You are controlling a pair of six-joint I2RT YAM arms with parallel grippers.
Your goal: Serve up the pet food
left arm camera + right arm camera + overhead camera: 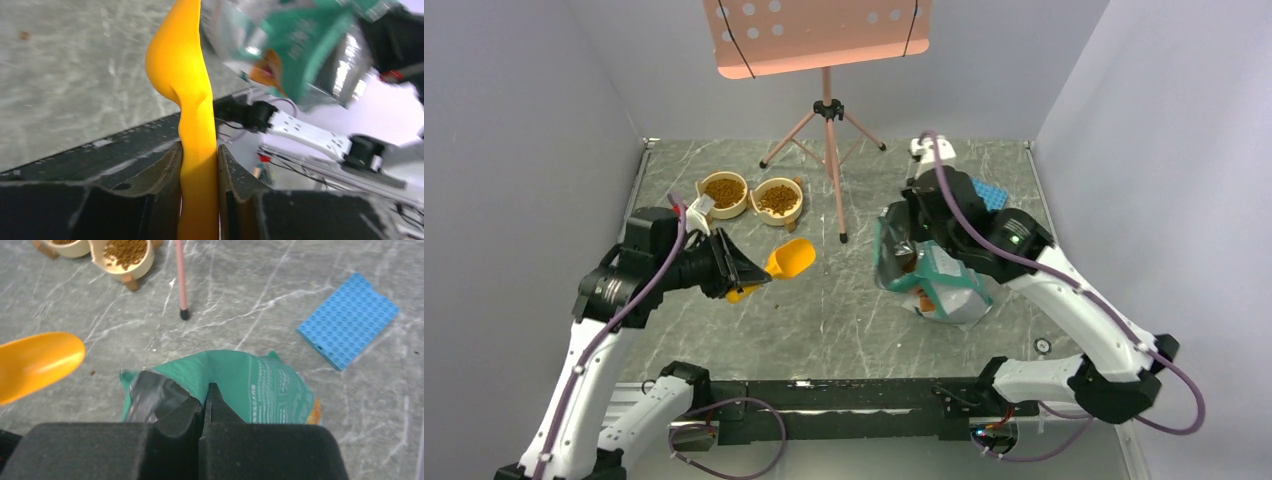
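Bowls [724, 212]: two, one kibble heap [723, 189] in each. Yellow scoop [792, 258]: one. Teal bag [944, 285]: one. Blue studded plate [991, 194]: one. Tripod stand [827, 110]: one.

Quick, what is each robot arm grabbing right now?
Left end effector: closed on the handle of the yellow scoop.
Right end effector: closed, pinching the top edge of the teal pet food bag.
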